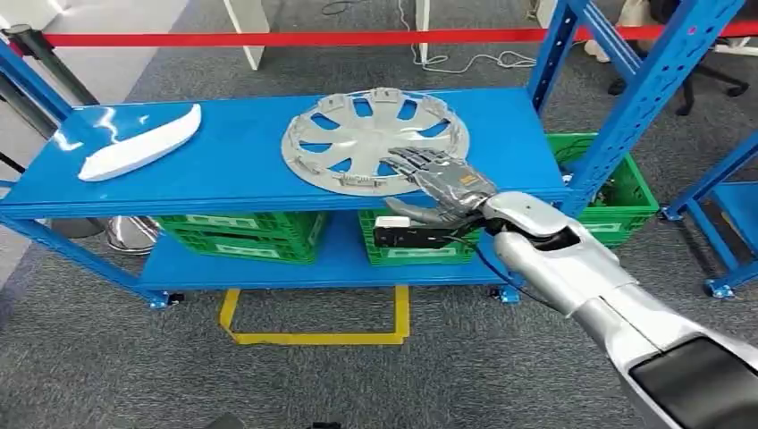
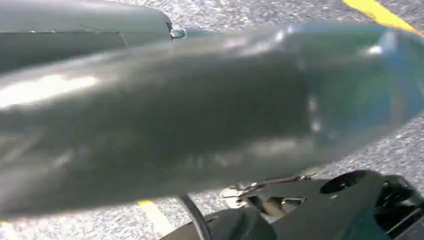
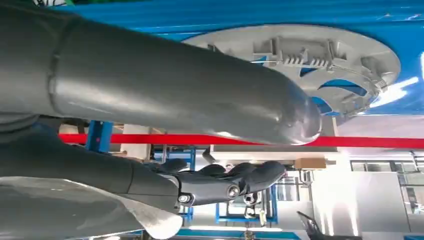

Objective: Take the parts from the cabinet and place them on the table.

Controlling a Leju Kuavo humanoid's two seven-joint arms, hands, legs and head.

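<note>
Silver-grey plastic forms the wheel cover, which is laid flat on the top blue shelf of the cabinet, right of a white curved part. The right hand is stretched over the cover's near edge, fingers apart and nothing grasped. Green crates are stored on the shelf below.

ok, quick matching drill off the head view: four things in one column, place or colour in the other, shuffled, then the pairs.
Things:
1. wheel cover
2. white curved part
3. green crates
4. right hand

Places or colours:
A. lower shelf
B. left end of the top shelf
C. at the wheel cover's near edge
D. silver-grey, middle of the top shelf

Pairs: 1-D, 2-B, 3-A, 4-C
</note>
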